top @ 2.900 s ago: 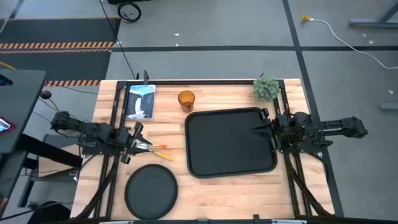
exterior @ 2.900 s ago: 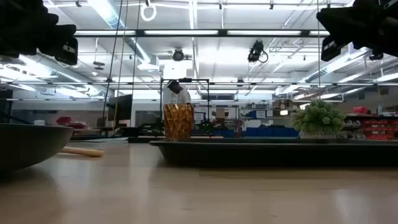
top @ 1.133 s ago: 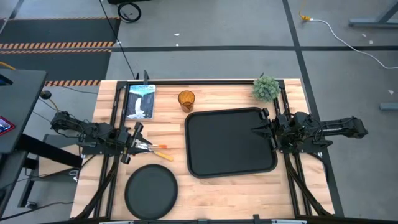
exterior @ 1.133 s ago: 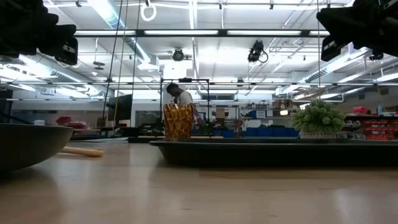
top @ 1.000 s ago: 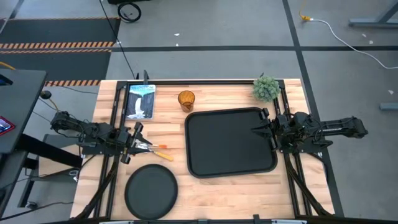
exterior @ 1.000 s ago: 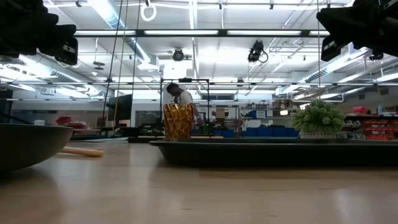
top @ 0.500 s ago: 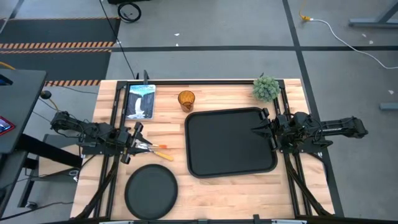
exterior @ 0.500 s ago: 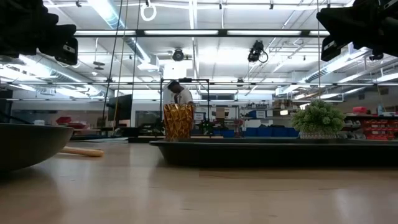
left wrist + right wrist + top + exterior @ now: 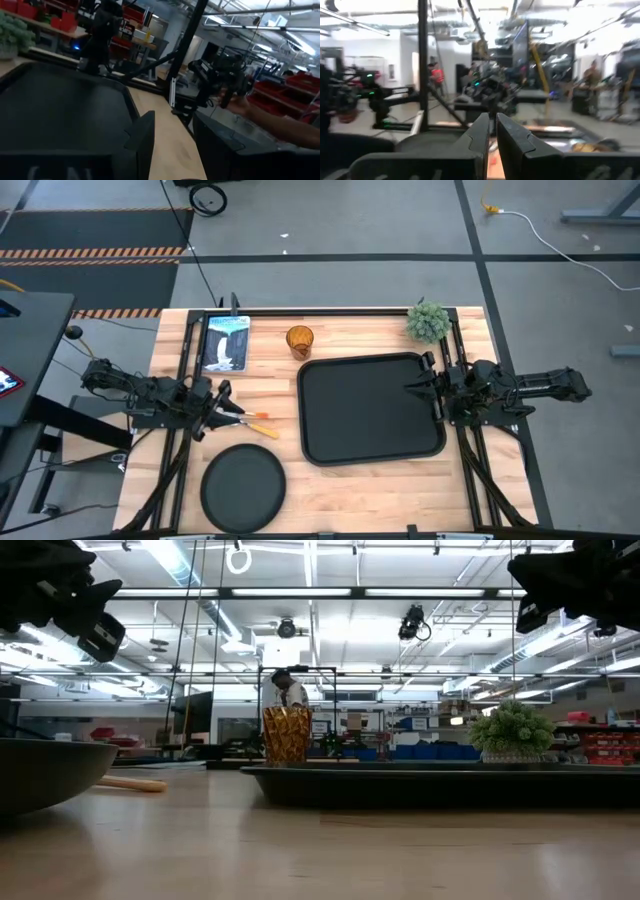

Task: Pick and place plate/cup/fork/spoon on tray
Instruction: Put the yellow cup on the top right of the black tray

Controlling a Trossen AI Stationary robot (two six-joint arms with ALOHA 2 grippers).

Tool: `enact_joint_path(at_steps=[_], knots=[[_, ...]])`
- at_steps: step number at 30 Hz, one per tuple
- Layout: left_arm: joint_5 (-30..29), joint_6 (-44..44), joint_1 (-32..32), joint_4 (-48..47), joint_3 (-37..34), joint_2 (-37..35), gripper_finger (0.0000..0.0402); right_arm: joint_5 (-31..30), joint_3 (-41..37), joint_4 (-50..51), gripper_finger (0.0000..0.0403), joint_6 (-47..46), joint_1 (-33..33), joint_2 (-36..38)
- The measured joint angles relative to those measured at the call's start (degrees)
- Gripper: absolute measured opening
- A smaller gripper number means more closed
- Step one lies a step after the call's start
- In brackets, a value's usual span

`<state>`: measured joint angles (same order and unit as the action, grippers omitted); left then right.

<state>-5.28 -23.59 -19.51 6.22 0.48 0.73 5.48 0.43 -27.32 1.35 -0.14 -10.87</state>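
The black rectangular tray lies right of the table's middle. The round black plate lies near the front left. The amber cup stands upright behind the tray's far left corner. The fork and spoon lie side by side left of the tray, their orange handles pointing toward it; which is which I cannot tell. My left gripper is open in the air by their metal ends and holds nothing. My right gripper is shut and empty, in the air over the tray's right rim.
A small green plant stands at the far right corner. A picture-covered book or tablet lies at the far left. Black frame rails run along both table sides. Bare wood shows between plate and tray.
My left gripper has turned and tipped a little at the wrist and stays above the table's left side. The right gripper and the things on the table have kept still.
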Motion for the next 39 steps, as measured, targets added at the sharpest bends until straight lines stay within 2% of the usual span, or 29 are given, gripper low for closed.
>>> enact_joint_path(at_steps=[3,8,13,17,20,24,27,34,37,39], knots=[[0.0,-3.81,0.0,-0.02,0.01,0.0,0.0142,-2.19,0.0,-3.93,0.004,0.27,0.0,0.06],[-0.05,-9.55,0.0,-0.28,0.01,0.0,0.0142,-3.11,0.0,-5.59,0.004,-6.2,0.0,0.0],[-0.98,-10.99,0.0,1.12,-0.01,0.0,0.0142,-9.42,0.0,-8.79,0.004,-12.64,0.0,-0.51],[-8.59,-6.79,-0.02,2.12,-0.01,0.02,0.0142,-14.23,0.0,-12.6,0.004,-15.0,0.0,-4.04],[-14.05,-5.16,0.0,3.11,0.01,0.02,0.0142,-16.74,0.0,-17.33,0.004,-16.79,0.0,-7.99],[-15.69,-4.21,0.0,3.73,0.01,0.02,0.0142,-19.02,0.18,-24.0,0.004,-17.23,0.0,-13.69],[-16.03,-3.43,0.0,3.98,0.01,0.02,0.0142,-19.47,2.11,-24.73,0.004,-16.8,-0.05,-18.35],[-18.7,2.17,0.0,6.03,0.0,0.02,0.0142,-19.74,12.34,-24.91,0.004,-14.39,-2.39,-32.89],[-18.5,4.69,0.0,6.01,0.01,0.02,0.0142,-19.52,17.9,-24.91,0.004,-9.13,-3.64,-39.4],[-16.27,6.39,0.0,6.03,0.01,0.02,0.0142,-19.44,21.24,-24.88,0.004,-5.17,-4.06,-43.2]])
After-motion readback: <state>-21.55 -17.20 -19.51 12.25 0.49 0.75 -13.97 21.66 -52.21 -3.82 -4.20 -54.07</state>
